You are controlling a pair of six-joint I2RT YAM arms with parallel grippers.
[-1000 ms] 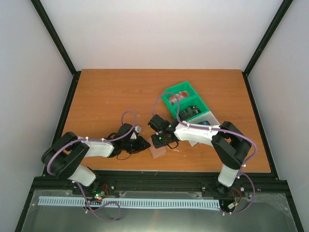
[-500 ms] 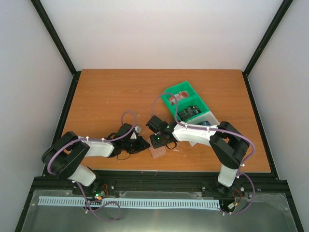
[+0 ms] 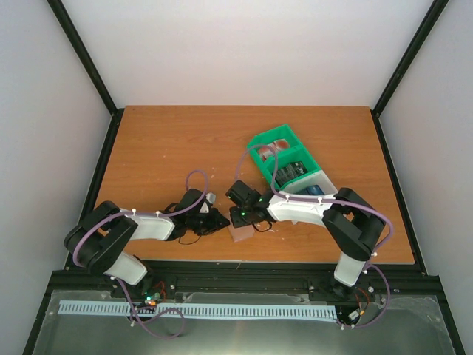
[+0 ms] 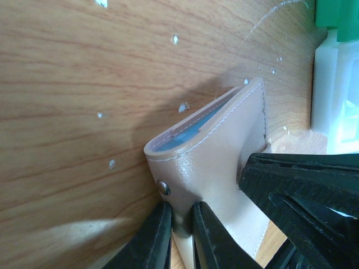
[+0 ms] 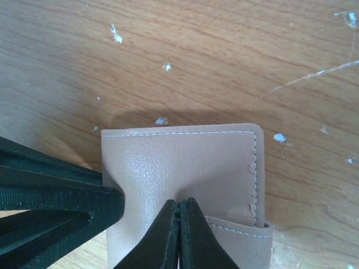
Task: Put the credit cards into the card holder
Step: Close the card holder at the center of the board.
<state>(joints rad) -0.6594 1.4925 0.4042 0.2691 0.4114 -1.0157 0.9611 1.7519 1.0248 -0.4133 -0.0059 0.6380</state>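
Observation:
The tan-pink card holder (image 3: 241, 232) lies near the table's front edge, between my two grippers. My left gripper (image 3: 220, 222) is shut on its near edge (image 4: 182, 224). The holder (image 4: 224, 151) gapes slightly and shows its grey-blue inside (image 4: 190, 126). My right gripper (image 3: 246, 219) is shut, its fingertips on or just over the holder (image 5: 179, 162) at the middle (image 5: 180, 224). The credit cards sit in the green-and-white tray (image 3: 260, 160): red-and-white ones (image 3: 275, 150), dark ones (image 3: 294, 171), blue ones (image 3: 314, 189).
The tray stands just behind the right arm; its white end (image 4: 336, 95) and green corner (image 4: 336, 14) show close to the holder. Small white specks (image 5: 116, 33) dot the wooden table. The left gripper's fingers (image 5: 56, 190) cross the right wrist view.
The right arm has shifted slightly toward the near edge and settled lower over the card holder. The left arm and the holder have stayed in place.

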